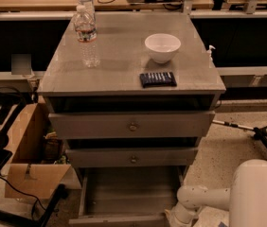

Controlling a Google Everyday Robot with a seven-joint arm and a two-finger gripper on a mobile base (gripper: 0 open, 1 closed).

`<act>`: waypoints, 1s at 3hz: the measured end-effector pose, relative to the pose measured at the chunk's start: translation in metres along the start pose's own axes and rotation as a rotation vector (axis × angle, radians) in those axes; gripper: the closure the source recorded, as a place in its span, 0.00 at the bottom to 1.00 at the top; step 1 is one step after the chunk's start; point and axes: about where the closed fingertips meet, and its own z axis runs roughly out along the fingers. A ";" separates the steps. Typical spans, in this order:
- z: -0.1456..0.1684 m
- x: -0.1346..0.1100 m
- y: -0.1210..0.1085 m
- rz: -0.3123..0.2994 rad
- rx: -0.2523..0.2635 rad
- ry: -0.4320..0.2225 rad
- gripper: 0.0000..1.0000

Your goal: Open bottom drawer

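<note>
The bottom drawer of the grey cabinet stands pulled far out, and its shallow grey box shows empty from above. Its front panel lies along the lower edge of the view; the knob is out of view. My white arm reaches in from the lower right. My gripper is at the right end of the drawer's front panel, mostly cut off by the picture's edge. The middle drawer front and the top drawer front sit above it, each with a small round knob.
On the cabinet top stand a water bottle, a white bowl and a dark flat packet. An open cardboard box and black cables lie on the floor at the left. A black stand leg lies at the right.
</note>
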 end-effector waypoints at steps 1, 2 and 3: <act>0.000 0.000 0.000 0.000 0.000 0.000 0.82; 0.000 0.000 0.000 0.000 0.000 0.000 0.58; 0.000 0.000 0.000 0.000 0.000 0.000 0.34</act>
